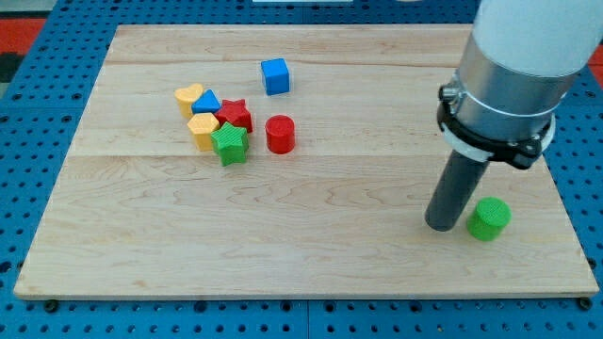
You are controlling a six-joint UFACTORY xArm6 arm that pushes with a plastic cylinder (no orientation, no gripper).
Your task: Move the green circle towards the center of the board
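Observation:
The green circle [489, 218] is a short green cylinder at the view's lower right, near the board's right edge. My tip [443, 226] rests on the board just left of the green circle, a small gap away or barely touching it. The rod rises to a wide grey and white arm at the view's top right.
A cluster sits at the view's upper left: yellow heart [188, 97], blue triangle [205, 103], red star [235, 115], yellow hexagon [203, 130], green star [230, 143]. A red cylinder [280, 134] stands right of it. A blue cube [275, 76] lies above. The wooden board [301, 254] lies on blue pegboard.

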